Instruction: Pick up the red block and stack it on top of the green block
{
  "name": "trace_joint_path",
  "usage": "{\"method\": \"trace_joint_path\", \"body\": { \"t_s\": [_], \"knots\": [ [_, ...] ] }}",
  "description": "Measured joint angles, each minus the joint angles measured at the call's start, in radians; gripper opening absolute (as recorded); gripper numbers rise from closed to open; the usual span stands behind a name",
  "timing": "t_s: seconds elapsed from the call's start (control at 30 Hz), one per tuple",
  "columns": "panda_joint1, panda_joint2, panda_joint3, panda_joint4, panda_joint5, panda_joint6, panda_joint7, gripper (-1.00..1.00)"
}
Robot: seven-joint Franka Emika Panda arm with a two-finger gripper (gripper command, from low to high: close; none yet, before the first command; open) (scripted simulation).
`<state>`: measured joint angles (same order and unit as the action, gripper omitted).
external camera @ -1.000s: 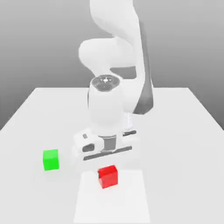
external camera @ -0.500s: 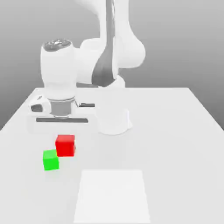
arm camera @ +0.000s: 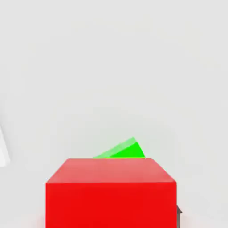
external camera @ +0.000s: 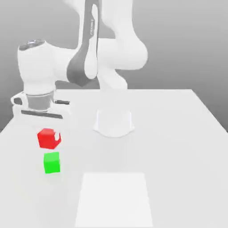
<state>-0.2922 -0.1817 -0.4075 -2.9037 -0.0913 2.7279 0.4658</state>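
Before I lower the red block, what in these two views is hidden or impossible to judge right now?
- Green block: in the hand view the red block covers most of it, so their alignment is unclear.
- Claw: in the exterior view its fingertips are hard to separate from the white table.
- Gap between the blocks: the exterior view gives no clear depth.

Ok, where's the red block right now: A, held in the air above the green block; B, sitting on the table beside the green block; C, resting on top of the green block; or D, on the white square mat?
A: in the exterior view the red block hangs under the gripper, clear of the green block on the table below it.
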Motion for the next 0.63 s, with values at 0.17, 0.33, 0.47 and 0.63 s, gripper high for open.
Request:
{"method": "trace_joint_path", "body": {
  "t_s": [0.17,0.33,0.47,0.63],
  "knots": [
    [0.031,0.080,-0.013,0.002,0.071,0.077,-0.049,-1.00],
    [0.043,0.176,-0.010,-0.004,0.147,0.174,-0.102,-1.00],
    [0.044,0.211,-0.001,-0.007,0.170,0.208,-0.117,1.00],
    [0.039,0.211,-0.003,-0.007,0.172,0.209,-0.119,1.00]
  ]
}}
